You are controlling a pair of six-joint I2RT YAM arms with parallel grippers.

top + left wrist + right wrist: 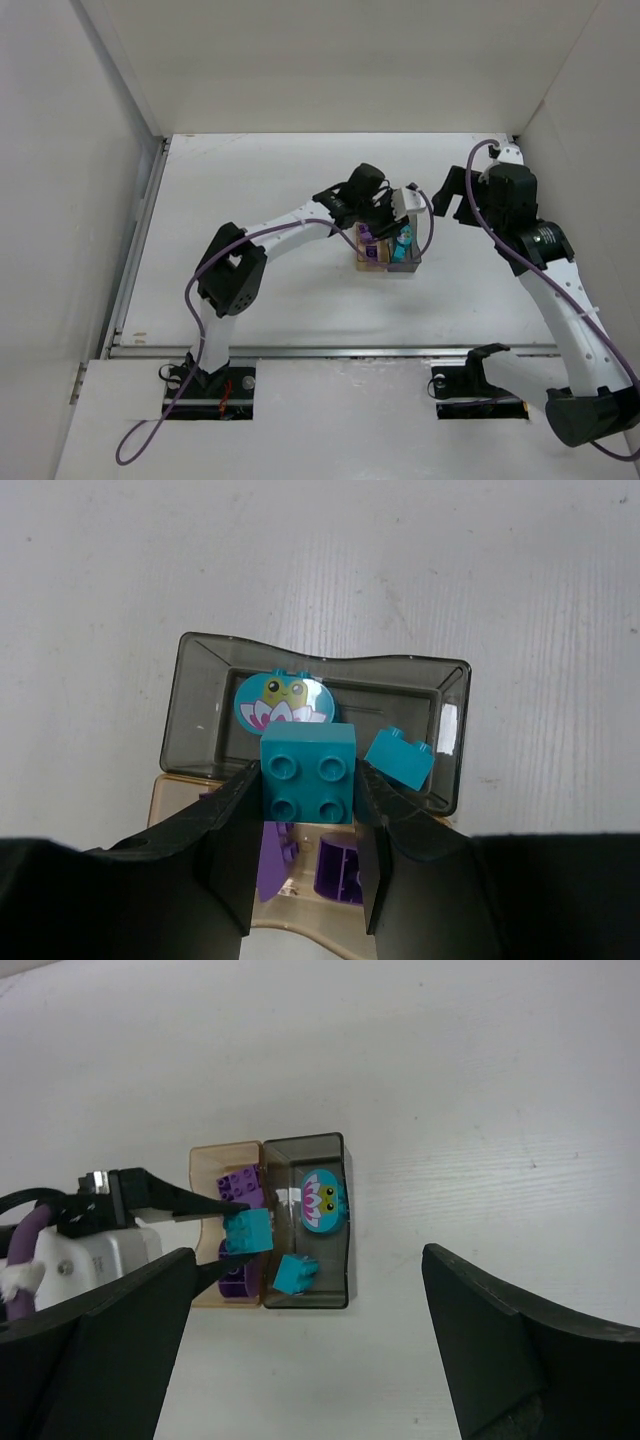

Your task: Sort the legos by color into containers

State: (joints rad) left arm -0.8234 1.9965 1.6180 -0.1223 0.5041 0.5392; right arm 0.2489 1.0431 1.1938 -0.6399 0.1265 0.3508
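My left gripper (307, 792) is shut on a teal four-stud brick (305, 755) and holds it above the seam between the two bins. The smoky grey bin (195, 715) holds a small teal brick (400, 760) and a round teal piece with a lotus face (285, 702). The amber bin (175, 802) next to it holds purple bricks (338, 872). In the top view the left gripper (388, 226) hovers over both bins (388, 268). My right gripper (308, 1255) is open and empty, high above the table, and sits to the right of the bins in the top view (450, 205).
White walls enclose the table on the left, back and right. A metal rail (330, 350) runs along the near edge by the arm bases. The left arm's purple cable (190, 300) loops beside its elbow.
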